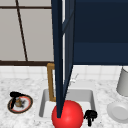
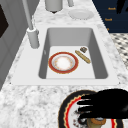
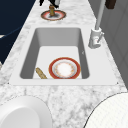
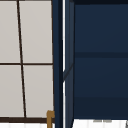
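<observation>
Front view: left hand hovers open above a brown item on the plate; right hand hangs open. Nothing legible.

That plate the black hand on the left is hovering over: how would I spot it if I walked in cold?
Start at the white sink in the marble counter. On the counter to its left lies a round plate with a dark and red rim, the left hand right above it. Unlike the red-rimmed plate in the basin and the plain white plate, it carries a small brown item.
</observation>
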`<state>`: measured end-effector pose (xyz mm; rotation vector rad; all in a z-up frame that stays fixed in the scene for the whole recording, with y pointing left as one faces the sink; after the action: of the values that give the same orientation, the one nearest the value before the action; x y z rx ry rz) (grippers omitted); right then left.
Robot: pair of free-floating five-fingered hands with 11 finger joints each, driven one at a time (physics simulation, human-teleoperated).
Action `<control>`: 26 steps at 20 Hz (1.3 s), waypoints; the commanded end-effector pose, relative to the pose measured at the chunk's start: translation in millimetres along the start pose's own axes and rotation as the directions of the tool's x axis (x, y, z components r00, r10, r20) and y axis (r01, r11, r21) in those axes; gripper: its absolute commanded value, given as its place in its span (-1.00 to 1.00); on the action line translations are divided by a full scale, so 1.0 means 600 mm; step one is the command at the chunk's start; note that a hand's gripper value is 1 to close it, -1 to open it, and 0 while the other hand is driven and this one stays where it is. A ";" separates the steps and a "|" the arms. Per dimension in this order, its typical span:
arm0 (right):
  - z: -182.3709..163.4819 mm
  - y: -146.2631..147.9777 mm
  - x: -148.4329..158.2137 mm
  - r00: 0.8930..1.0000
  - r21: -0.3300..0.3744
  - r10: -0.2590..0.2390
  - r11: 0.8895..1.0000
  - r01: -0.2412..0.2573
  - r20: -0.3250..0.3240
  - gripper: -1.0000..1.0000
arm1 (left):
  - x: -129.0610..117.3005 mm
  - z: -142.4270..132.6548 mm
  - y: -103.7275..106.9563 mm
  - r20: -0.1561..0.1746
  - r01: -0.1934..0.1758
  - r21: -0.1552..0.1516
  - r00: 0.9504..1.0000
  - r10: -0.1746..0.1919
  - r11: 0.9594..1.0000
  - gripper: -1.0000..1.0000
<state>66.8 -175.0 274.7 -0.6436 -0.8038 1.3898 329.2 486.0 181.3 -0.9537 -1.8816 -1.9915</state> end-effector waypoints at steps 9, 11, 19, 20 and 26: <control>0.000 0.000 0.000 1.000 0.000 0.000 1.000 0.000 0.000 0.00 | -0.051 0.039 -0.023 0.009 0.004 0.011 1.000 -0.004 1.000 -1.00; 0.000 0.000 0.000 1.000 0.000 0.000 1.000 0.000 0.000 0.00 | -0.049 0.043 -0.025 0.023 0.015 -0.009 1.000 -0.015 1.000 1.00; 0.000 0.000 0.000 1.000 0.000 0.000 1.000 0.000 0.000 0.00 | -0.043 0.038 -0.017 -0.010 0.029 0.015 1.000 -0.029 0.999 1.00; 0.000 0.000 0.000 1.000 0.000 0.000 1.000 0.000 0.000 0.00 | -0.046 0.038 -0.015 -0.005 0.033 0.011 0.999 -0.033 0.999 1.00; 0.000 0.000 0.000 1.000 0.000 0.000 1.000 0.000 0.000 0.00 | -0.024 0.014 0.030 -0.013 0.010 0.028 1.000 -0.010 1.000 1.00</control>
<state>66.8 -175.0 274.7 -0.6436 -0.8038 1.3898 353.1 496.5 172.2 -0.8884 -1.9222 -1.9828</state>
